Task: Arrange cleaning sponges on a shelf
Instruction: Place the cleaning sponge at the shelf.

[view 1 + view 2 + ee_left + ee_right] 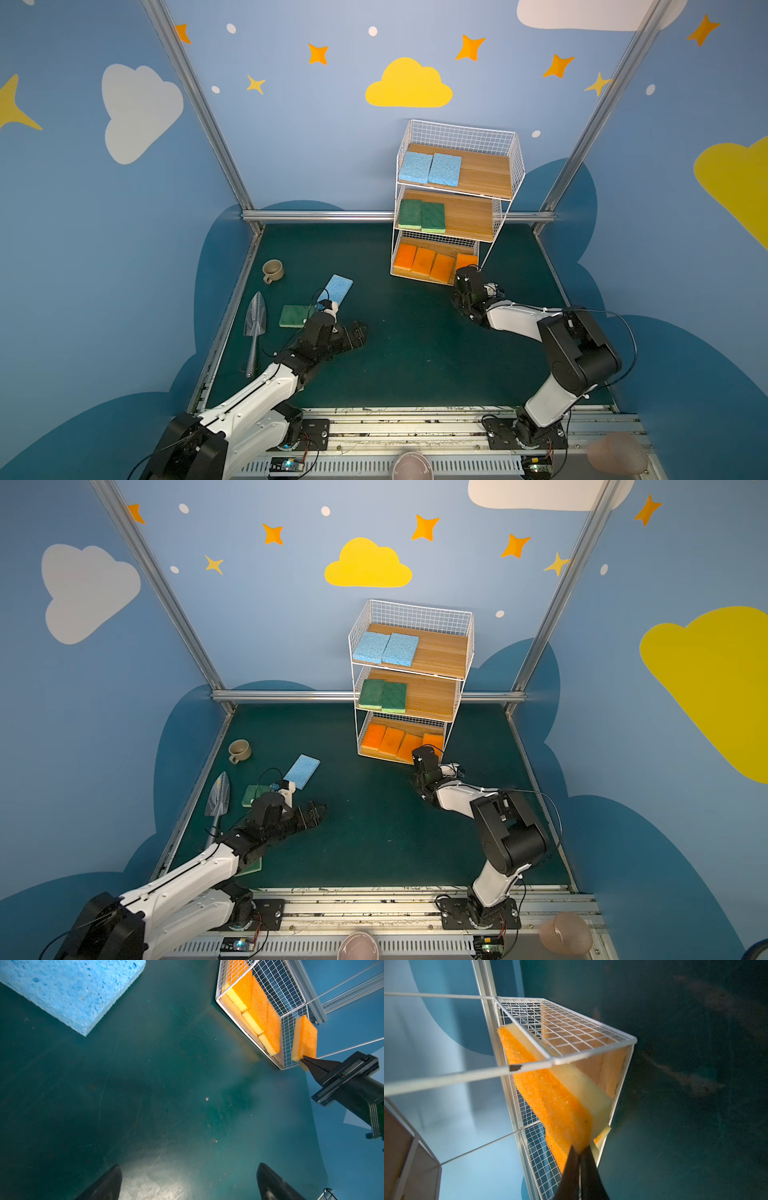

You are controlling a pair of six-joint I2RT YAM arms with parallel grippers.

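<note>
**At the lowest board of the shelf (486, 174)**

Near the table's (415, 332) left edge lie a mug (273, 271), a trowel (254, 324), a green sponge (293, 316) and a light blue sponge (337, 289). The left gripper (189, 1167) hangs there, jaws wide apart. Toward the far edge stands the shelf: two blue sponges (415, 166) on top, two green ones (409, 212) on the middle board, three orange ones (423, 261) on the lowest. The right gripper (578, 1152) is clamped on a fourth orange sponge (550, 1101), yellow-backed and tilted, at that board's right end beside the wire wall (537, 1159).
</note>
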